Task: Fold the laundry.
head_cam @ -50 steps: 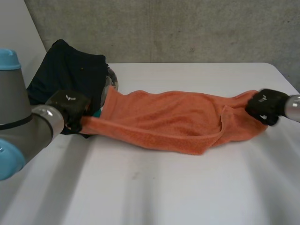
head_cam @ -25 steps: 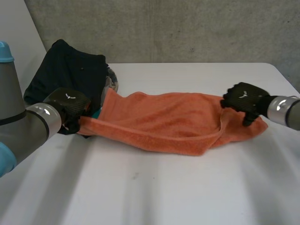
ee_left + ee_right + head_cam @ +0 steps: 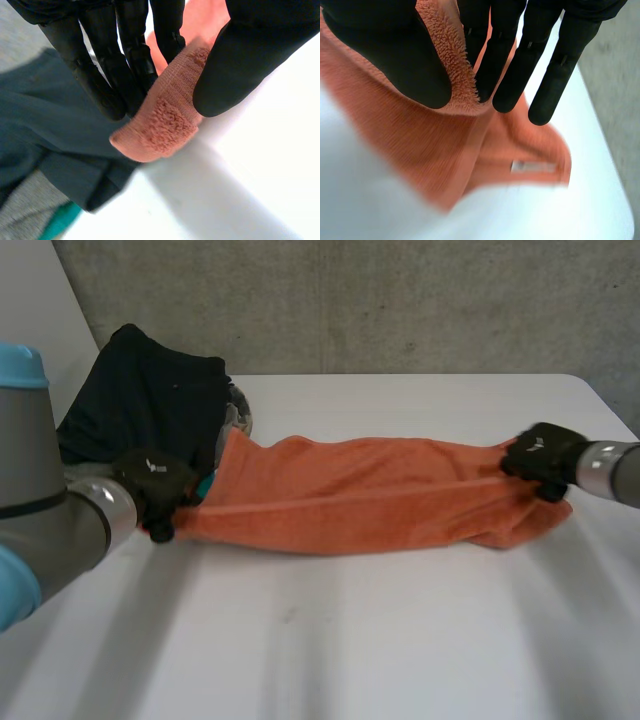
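While the orange towel lies drawn out in a long band across the middle of the white worktop, running from 9 o'clock to 3 o'clock in the head view, each robot hand grasps one end of it. The left robot hand sits at the 9 o'clock end, low over the worktop. In its own wrist view a hemmed corner of the towel is pinched between thumb and fingers, the tip of the corner poking out past the fingertips. The right robot hand is at the 3 o'clock end. Its wrist view shows the thumb pressing a fold of terry against the fingers, and the rest of that end sags down onto the worktop with a small white label showing on it. Between the two hands the towel looks doubled lengthwise, its near edge fairly straight. At 10 o'clock a heap of dark clothes lies against the towel's left end, and a bit of teal cloth peeks out just beside the left robot hand.
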You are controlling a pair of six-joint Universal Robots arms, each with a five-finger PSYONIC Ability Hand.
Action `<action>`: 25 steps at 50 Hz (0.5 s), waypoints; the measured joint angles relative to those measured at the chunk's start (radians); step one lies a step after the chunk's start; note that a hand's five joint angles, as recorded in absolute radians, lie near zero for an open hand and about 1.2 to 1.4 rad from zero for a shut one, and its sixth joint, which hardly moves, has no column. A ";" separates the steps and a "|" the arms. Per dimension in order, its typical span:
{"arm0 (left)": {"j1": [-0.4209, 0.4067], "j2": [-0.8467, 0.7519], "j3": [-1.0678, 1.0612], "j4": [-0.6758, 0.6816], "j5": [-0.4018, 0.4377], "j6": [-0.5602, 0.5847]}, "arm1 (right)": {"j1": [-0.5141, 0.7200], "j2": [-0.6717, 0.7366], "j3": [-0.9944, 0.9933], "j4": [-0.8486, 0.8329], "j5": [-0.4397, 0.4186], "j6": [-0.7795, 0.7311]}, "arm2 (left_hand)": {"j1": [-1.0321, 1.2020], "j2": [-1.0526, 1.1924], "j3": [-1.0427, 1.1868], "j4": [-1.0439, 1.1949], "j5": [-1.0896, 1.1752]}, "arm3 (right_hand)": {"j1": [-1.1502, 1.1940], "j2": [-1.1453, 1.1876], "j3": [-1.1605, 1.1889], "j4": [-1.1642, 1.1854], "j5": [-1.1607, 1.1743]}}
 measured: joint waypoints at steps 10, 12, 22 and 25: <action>-0.013 0.018 -0.194 -0.119 0.061 0.260 | -0.170 -0.256 0.427 0.412 0.148 -0.303 | 0.000 0.000 0.000 0.000 0.000 | 0.000 0.000 0.005 0.001 0.008; -0.022 0.010 -0.208 -0.127 0.065 0.314 | -0.193 -0.276 0.471 0.438 0.145 -0.326 | 0.000 0.000 0.000 0.000 0.000 | 0.000 0.000 0.005 0.001 0.008; -0.064 -0.136 0.122 -0.008 -0.010 0.289 | -0.110 -0.215 0.292 0.244 0.142 -0.232 | 0.000 0.002 0.003 0.002 0.000 | 0.000 0.000 0.005 0.001 0.008; -0.071 -0.203 0.318 0.073 -0.045 0.249 | -0.056 -0.174 0.127 0.140 0.159 -0.130 | 0.000 0.002 0.003 0.003 0.000 | 0.000 0.000 0.005 0.001 0.008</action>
